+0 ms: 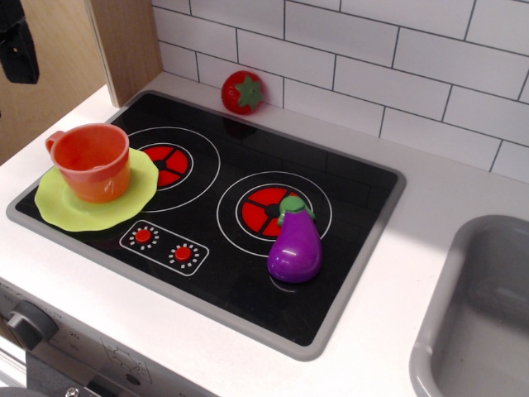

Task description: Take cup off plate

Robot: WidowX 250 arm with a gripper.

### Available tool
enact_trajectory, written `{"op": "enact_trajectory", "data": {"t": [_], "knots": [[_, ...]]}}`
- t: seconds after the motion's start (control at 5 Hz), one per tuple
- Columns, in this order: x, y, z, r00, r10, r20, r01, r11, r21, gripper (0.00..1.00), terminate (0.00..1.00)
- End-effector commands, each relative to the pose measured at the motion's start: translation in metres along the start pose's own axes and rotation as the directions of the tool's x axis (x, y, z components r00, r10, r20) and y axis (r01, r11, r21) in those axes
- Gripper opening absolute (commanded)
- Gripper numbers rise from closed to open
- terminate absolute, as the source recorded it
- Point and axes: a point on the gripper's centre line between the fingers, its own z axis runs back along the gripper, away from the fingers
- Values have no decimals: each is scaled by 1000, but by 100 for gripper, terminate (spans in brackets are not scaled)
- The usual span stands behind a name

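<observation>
The orange-red cup stands upright on the lime yellow-green plate, its loop handle pointing left. The plate lies on the front left corner of the black toy stove top. My gripper shows only as a dark piece at the top left edge of the view, well above and left of the cup. Its fingers are cut off by the frame, so I cannot tell whether they are open or shut. It holds nothing that I can see.
A purple eggplant lies by the right burner. A red tomato sits at the stove's back edge against the tiled wall. A wooden panel stands at the back left. A grey sink is at the right.
</observation>
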Motion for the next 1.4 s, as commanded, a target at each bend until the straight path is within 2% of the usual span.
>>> {"op": "enact_trajectory", "data": {"t": [0.0,0.4,0.6,1.0,1.2], "knots": [[20,6,-12,998,-67,2,67,998,-3,100,0],[33,-9,-40,994,-97,-42,97,995,0,100,0],[34,-13,-44,996,-85,-39,86,996,5,0,0],[34,-9,-40,1000,-5,-10,5,1000,9,0,0],[35,-7,-18,998,60,23,-60,998,14,0,0]]}}
